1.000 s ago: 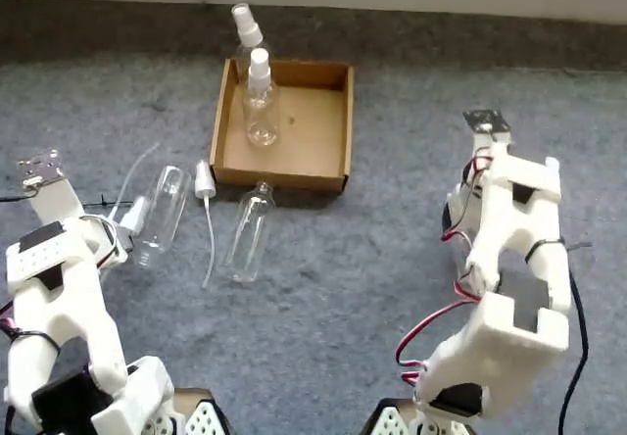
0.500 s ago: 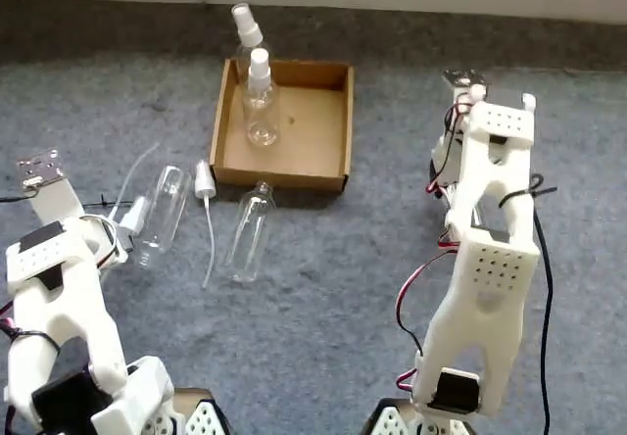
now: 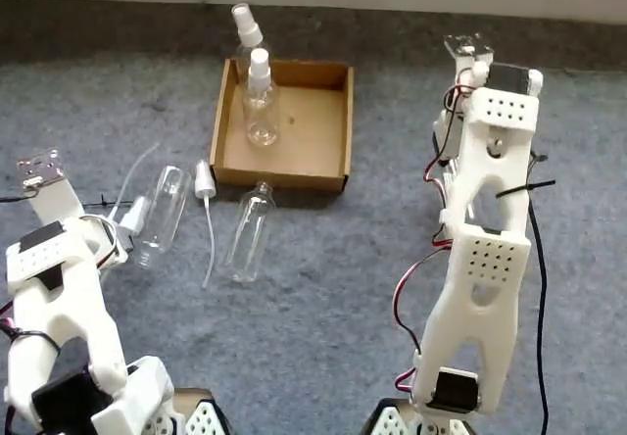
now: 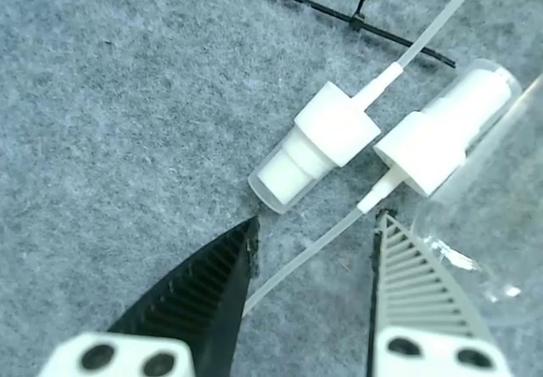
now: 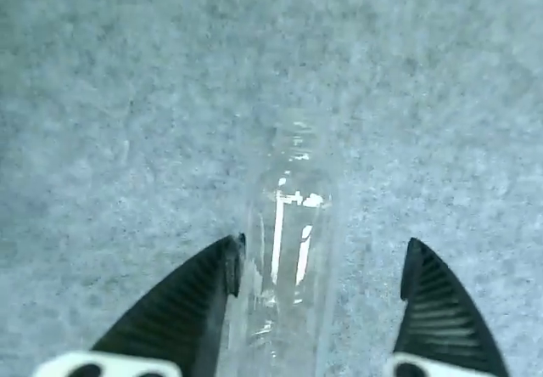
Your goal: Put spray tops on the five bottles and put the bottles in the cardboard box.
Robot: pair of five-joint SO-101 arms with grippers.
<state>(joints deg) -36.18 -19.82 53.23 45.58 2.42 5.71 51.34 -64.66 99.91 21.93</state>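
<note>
Right wrist view: the right pincer (image 5: 324,243) stands wide, a clear bottle (image 5: 293,199) lying between its tips, its long axis running straight away from the pincer.

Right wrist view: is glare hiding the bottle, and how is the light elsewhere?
Right wrist view: white reflection streaks on the clear bottle between the right tool's open fingers; its edges fade into the grey carpet. Left wrist view: even light, loose spray top stands out, small glints on the other bottle. High view: soft light, no hard shadows.
</note>
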